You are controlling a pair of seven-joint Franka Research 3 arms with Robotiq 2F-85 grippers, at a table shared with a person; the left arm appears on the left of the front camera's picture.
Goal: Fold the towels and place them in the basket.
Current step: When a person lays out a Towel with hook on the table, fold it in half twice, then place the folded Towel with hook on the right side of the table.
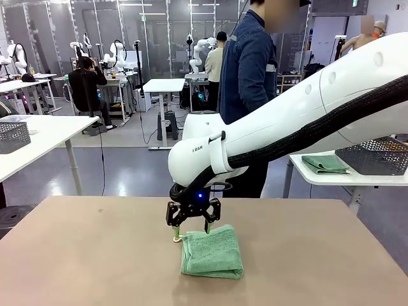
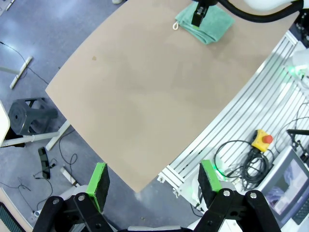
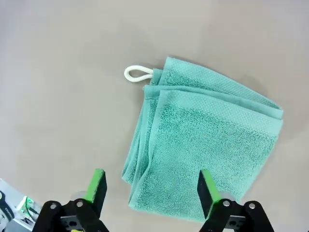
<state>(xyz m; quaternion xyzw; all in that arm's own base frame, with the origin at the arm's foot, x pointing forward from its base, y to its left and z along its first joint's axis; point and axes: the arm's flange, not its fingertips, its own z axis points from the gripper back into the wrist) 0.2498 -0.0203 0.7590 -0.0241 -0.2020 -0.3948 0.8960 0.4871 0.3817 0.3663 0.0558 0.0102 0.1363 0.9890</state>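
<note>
A mint green towel [image 1: 213,254] lies folded into a small thick rectangle on the brown table [image 1: 83,255], its white loop [image 3: 137,73] sticking out at a corner. My right gripper [image 1: 192,233] hangs open just above the towel's far edge. In the right wrist view, the towel [image 3: 207,145] lies flat below the spread right gripper [image 3: 152,186], apart from both pads. My left gripper [image 2: 157,181] is open and empty, high over the table's edge, far from the towel [image 2: 205,21]. A dark mesh basket [image 1: 376,156] stands on a white side table at the right.
A person in a dark blue jacket [image 1: 248,70] stands at the far side of the table. Beside the basket lies another folded green cloth [image 1: 325,164]. A second mesh basket [image 1: 13,135] sits on a white table at the left. Cables and a red stop button [image 2: 265,140] lie beside the table.
</note>
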